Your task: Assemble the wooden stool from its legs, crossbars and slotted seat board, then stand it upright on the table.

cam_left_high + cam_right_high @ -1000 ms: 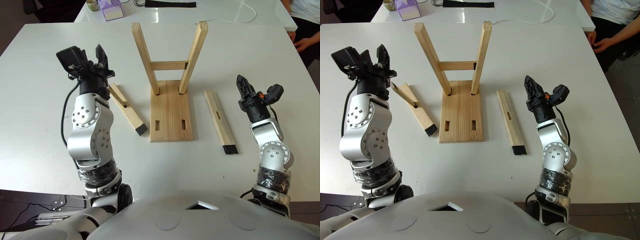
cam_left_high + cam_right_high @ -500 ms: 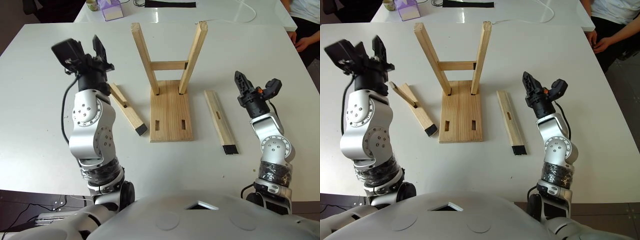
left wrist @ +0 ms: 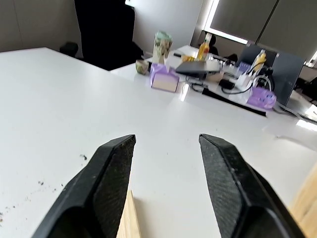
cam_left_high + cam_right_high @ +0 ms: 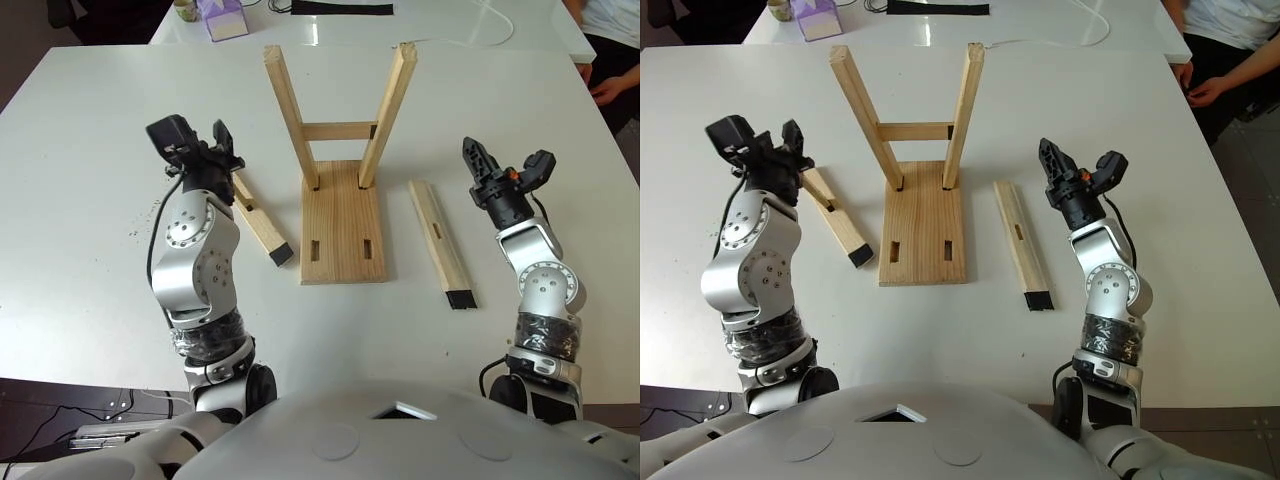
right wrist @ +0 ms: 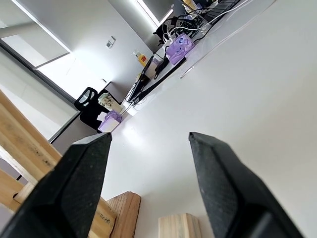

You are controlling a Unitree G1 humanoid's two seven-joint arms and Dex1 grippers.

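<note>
Nearest the robot, the black-capped ends of two unfitted legs lie flat on the bench (image 4: 90, 300), one either side of the seat board (image 4: 340, 240). The board's two near slots are empty.

The left loose leg (image 4: 262, 226) runs from its capped end at 5 o'clock to its far end at 11 o'clock. The left gripper (image 4: 224, 150) hovers over that far end. Its fingers (image 3: 111, 183) are spread and hold nothing, and a wooden edge shows between them, so this leg lies directly under the left arm's reach.

The right loose leg (image 4: 440, 242) lies almost along the 12-to-6 line, apart from the board. The right gripper (image 4: 477, 168) stands beside its far end, fingers (image 5: 84, 183) spread and empty. The leg lies at about 8 o'clock from them. Judgement: each arm is nearer its own side's leg, and the right gripper needs a sideways shift before closing across the leg's width.

Farthest, two fitted legs (image 4: 290, 115) joined by a crossbar (image 4: 338, 130) sit in the board's far slots.
</note>
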